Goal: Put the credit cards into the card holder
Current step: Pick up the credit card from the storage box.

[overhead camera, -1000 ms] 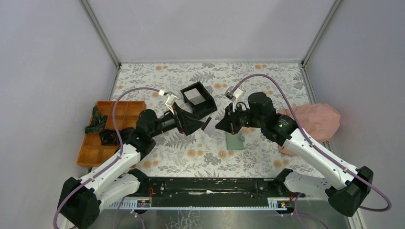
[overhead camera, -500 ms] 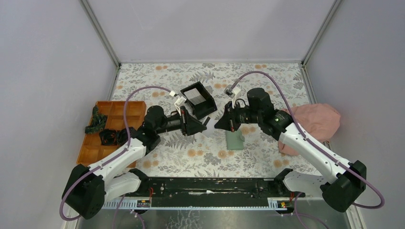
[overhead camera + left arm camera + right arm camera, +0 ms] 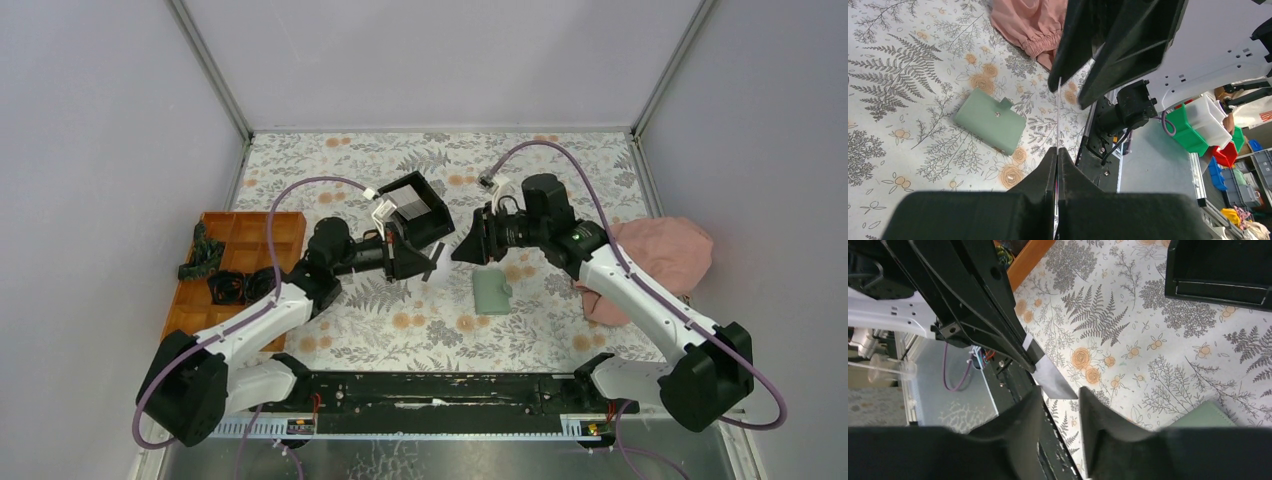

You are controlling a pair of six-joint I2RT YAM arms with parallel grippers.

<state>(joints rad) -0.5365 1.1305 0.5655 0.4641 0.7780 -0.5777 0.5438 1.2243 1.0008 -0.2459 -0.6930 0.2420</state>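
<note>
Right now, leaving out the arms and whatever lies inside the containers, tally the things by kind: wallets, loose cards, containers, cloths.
Wallets: 1, the closed sage-green folding wallet
Loose cards: 1, the thin pale grey card pinched in the left fingers
Containers: 2, the black square open-top box and the orange compartment tray
Cloths: 1, the crumpled pink cloth
Total: 5

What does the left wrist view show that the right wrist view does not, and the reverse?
Only the left wrist view: the whole card holder, closed and lying flat, the pink cloth, and the credit card edge-on in the shut left end effector. Only the right wrist view: the black box, the orange tray's corner, and the card's flat face. Both: the card pinched by the left end effector near the open right end effector, and the card holder, though just a corner in the right wrist view.
</note>
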